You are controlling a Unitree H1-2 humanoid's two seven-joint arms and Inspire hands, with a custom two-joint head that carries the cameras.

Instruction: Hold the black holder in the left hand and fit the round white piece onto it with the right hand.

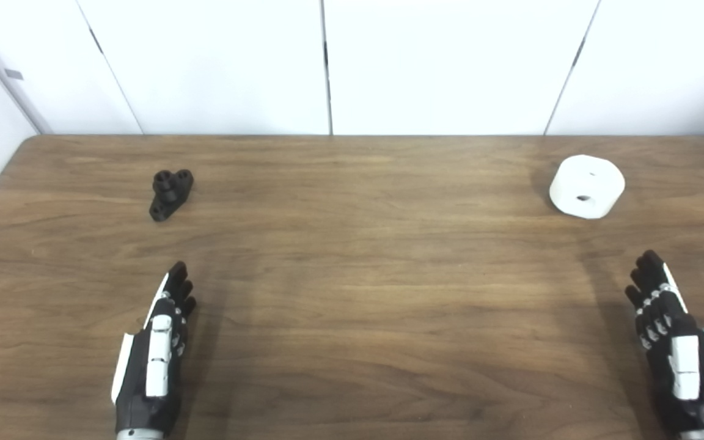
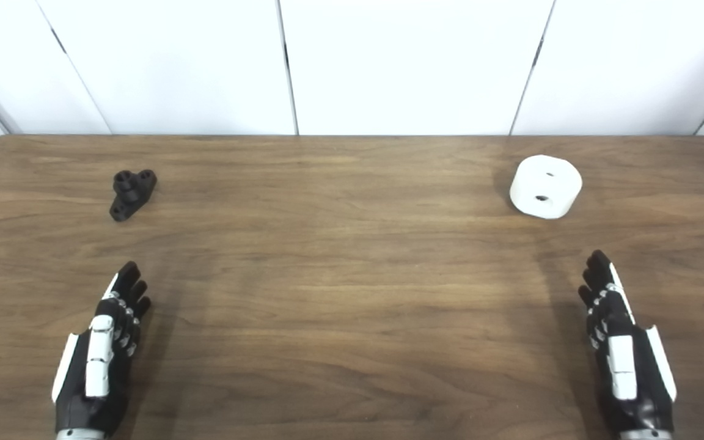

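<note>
The black holder (image 1: 170, 193) lies on the wooden table (image 1: 352, 275) at the far left. The round white piece (image 1: 586, 186), with small holes in its top, sits at the far right. My left hand (image 1: 153, 351) is open and empty, fingers straight, near the front left, well short of the holder. My right hand (image 1: 673, 342) is open and empty near the front right, short of the white piece. Both objects also show in the right eye view: the holder (image 2: 132, 193) and the white piece (image 2: 545, 186).
White wall panels (image 1: 327, 61) stand behind the table's far edge. The table's left edge runs well to the left of the holder.
</note>
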